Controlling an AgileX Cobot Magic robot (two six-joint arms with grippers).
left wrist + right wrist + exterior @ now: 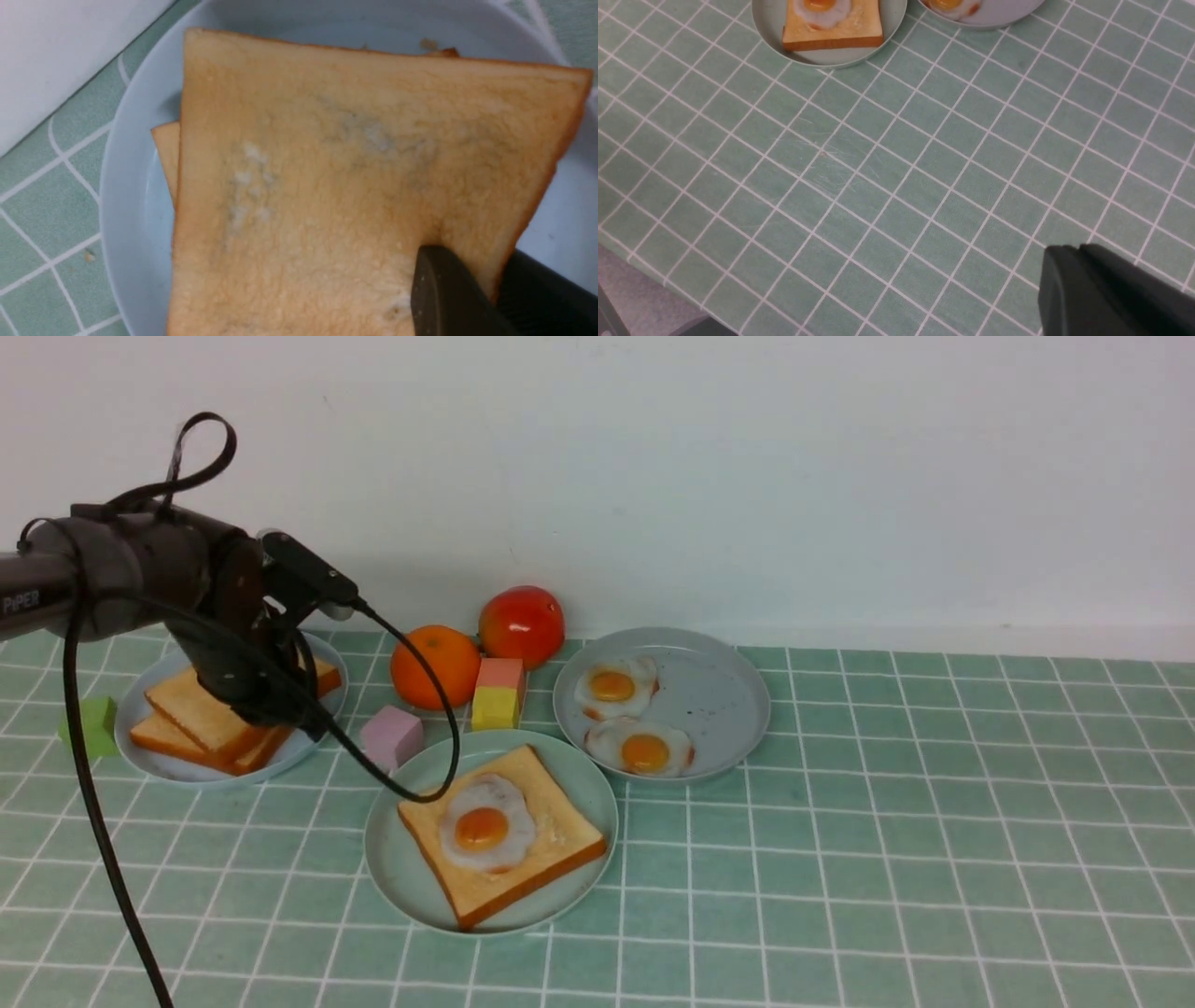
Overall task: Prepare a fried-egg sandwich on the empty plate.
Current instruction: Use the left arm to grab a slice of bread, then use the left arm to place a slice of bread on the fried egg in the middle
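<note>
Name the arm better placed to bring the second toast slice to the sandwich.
Left. The left gripper pinches the top slice on the toast plate; the right gripper hangs over tablecloth, away from any toast.

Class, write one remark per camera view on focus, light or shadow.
Front view: soft, even light, only faint shadows under the pale mint-green round plate. Left wrist view: the square golden toast slice fills the frame, slightly soft; the left gripper's dark finger blurs. Right wrist view: the green tiled cloth is sharp, shadowless.
</note>
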